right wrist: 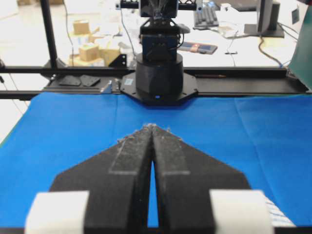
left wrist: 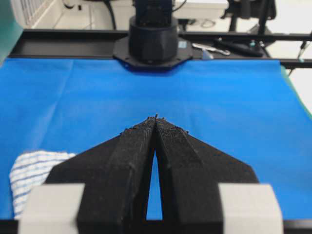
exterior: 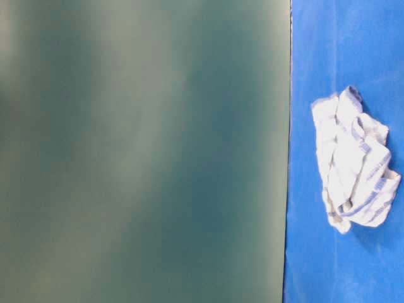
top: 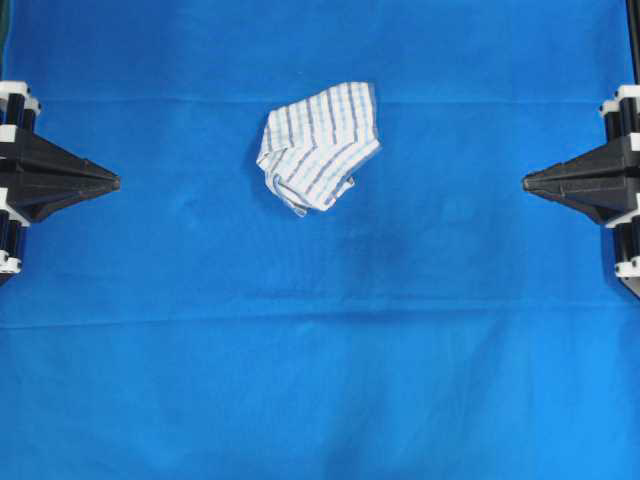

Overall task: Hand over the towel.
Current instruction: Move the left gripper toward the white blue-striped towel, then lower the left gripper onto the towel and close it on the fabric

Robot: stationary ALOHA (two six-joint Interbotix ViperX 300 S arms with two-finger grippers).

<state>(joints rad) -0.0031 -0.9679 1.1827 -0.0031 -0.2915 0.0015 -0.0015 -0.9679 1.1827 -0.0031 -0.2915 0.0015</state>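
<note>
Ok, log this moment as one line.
towel: crumpled on tablecloth, untouched | left claw: shut, empty | right claw: shut, empty | handover: not started

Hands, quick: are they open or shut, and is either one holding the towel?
Left hand: shut, holding nothing.
Right hand: shut, holding nothing.
The towel lies on the tablecloth, apart from both.

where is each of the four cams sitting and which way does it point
Overhead: above the table looking straight down; towel on the tablecloth, left hand and right hand at the edges.
Table-level: low, mostly blocked by a blurred green surface; no robot parts show.
Left wrist: behind the shut left hand, facing the opposite arm's base.
Right wrist: behind the shut right hand, facing the other base.
Shared: all four show the towel.
</note>
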